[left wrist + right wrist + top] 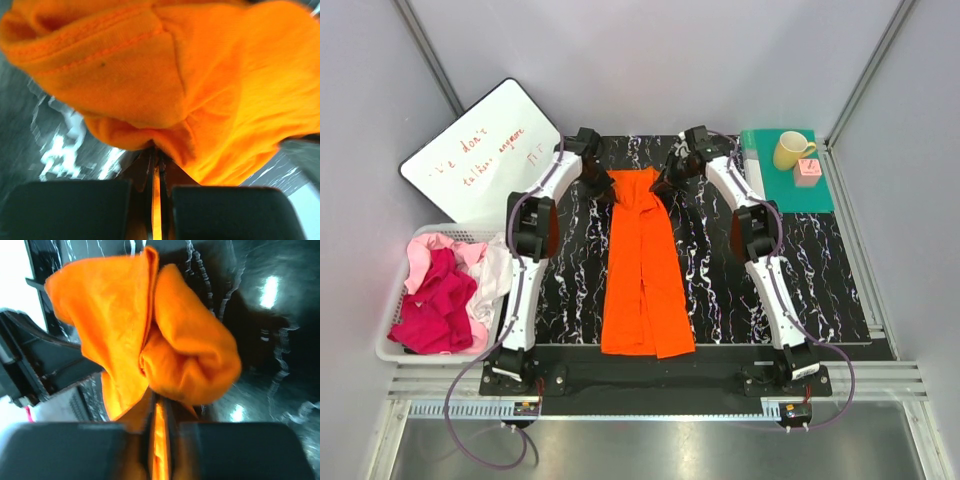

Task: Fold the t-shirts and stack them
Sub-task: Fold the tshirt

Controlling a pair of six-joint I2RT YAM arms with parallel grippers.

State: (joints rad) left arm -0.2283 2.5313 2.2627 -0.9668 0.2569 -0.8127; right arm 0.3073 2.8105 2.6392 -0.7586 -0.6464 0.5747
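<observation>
A bright orange t-shirt (643,270) lies as a long narrow strip down the middle of the black marbled mat (820,270). At its far end, my left gripper (603,183) is shut on the shirt's left corner, and my right gripper (668,180) is shut on the right corner. In the left wrist view the orange cloth (200,85) bunches above the closed fingers (145,175), a sliver of it between them. The right wrist view shows crumpled orange cloth (190,355) pinched the same way. More t-shirts, magenta (438,305) and pale pink (430,248), fill the basket at the left.
A white basket (390,350) stands at the near left. A whiteboard (485,150) with red writing lies at the far left. On a teal-green mat (815,195) at the far right stand a yellow mug (790,150) and a small pink block (808,172).
</observation>
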